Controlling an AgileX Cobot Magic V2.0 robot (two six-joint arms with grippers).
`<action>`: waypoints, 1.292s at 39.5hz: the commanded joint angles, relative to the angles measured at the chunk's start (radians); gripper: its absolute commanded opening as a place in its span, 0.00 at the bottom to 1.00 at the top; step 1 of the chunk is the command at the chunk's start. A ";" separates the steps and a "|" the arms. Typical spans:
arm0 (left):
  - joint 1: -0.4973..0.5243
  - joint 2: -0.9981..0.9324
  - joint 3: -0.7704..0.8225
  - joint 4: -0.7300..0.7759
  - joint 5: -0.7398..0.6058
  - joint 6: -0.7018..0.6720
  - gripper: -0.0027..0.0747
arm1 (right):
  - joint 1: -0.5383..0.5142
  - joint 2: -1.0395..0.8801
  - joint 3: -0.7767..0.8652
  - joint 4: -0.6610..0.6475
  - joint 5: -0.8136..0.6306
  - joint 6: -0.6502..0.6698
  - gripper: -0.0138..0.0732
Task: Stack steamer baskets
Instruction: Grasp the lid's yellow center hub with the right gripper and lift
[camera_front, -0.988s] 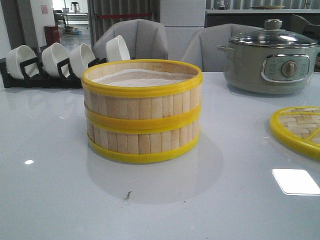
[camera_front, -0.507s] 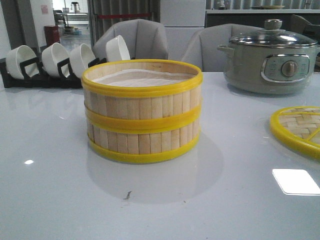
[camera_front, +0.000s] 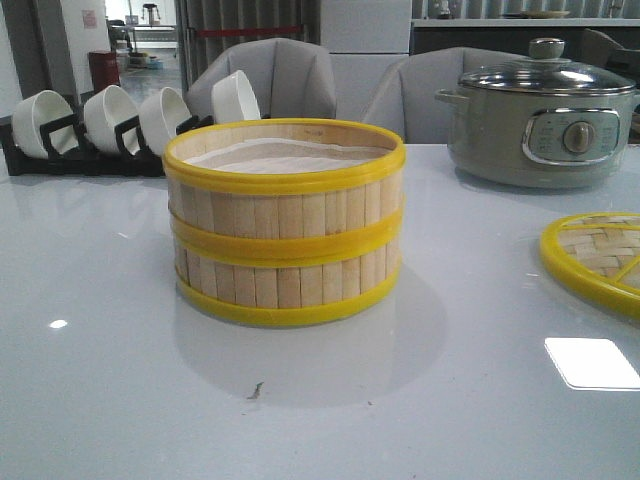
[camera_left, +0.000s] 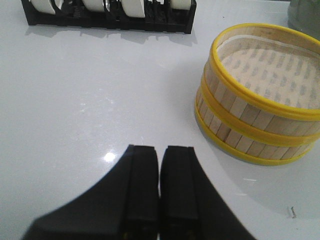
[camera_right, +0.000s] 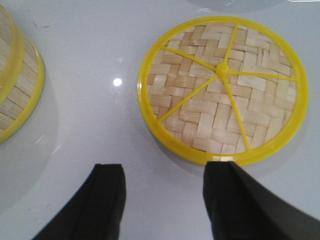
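Note:
Two steamer baskets stand stacked in the middle of the table: the upper basket (camera_front: 285, 185) with its white liner rests squarely on the lower basket (camera_front: 287, 285). The stack also shows in the left wrist view (camera_left: 257, 95), and its edge shows in the right wrist view (camera_right: 15, 90). My left gripper (camera_left: 160, 150) is shut and empty, above bare table, apart from the stack. My right gripper (camera_right: 165, 172) is open and empty, above the table just short of the woven lid (camera_right: 222, 85). Neither gripper shows in the front view.
The flat woven yellow-rimmed lid (camera_front: 600, 260) lies at the table's right edge. A grey electric pot (camera_front: 540, 115) stands at the back right. A black rack with several white bowls (camera_front: 110, 125) stands at the back left. Chairs stand behind the table.

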 joint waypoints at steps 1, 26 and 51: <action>-0.008 0.000 -0.029 -0.014 -0.076 0.004 0.14 | -0.003 0.048 -0.050 -0.010 -0.080 -0.007 0.69; -0.008 0.000 -0.029 -0.014 -0.076 0.004 0.14 | -0.121 0.578 -0.372 -0.052 -0.041 -0.007 0.61; -0.008 0.000 -0.029 -0.014 -0.076 0.004 0.14 | -0.123 0.802 -0.576 -0.082 0.030 -0.007 0.61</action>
